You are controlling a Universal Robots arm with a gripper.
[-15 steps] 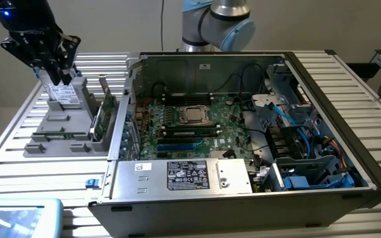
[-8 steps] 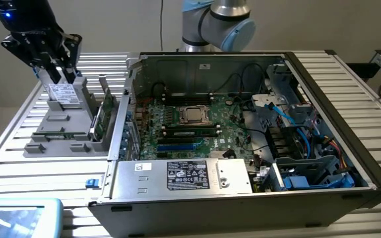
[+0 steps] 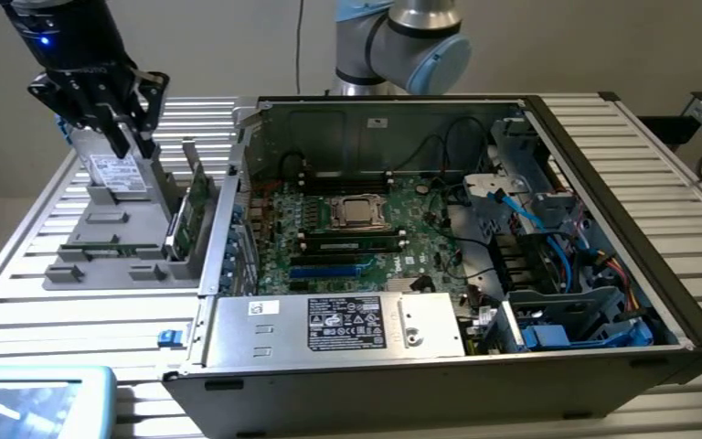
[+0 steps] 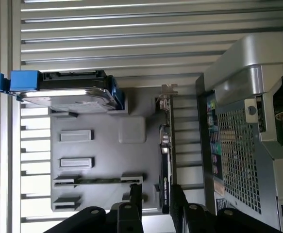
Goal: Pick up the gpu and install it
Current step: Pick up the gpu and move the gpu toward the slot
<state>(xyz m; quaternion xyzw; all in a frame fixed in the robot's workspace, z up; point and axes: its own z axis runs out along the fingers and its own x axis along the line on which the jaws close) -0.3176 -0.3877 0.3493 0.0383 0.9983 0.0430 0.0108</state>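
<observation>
The gpu (image 3: 190,208) stands on its edge in a grey holder (image 3: 107,249), beside the open computer case (image 3: 595,165). In the wrist view the gpu (image 4: 166,150) shows edge-on, black and thin, with its silver bracket at one end. My gripper (image 3: 135,149) hangs above the holder at the exterior view's left, clear of the card. Its two black fingers (image 4: 135,196) stand apart and hold nothing. In the wrist view my gripper (image 4: 157,200) has one end of the card lined up between its fingers.
A silver hard drive (image 4: 71,91) in a blue caddy stands in the same holder, and a narrow memory stick (image 4: 97,180) lies in a slot. Inside the case are the green motherboard (image 3: 351,240) and a power supply (image 3: 339,325). The table (image 3: 34,302) is slatted metal.
</observation>
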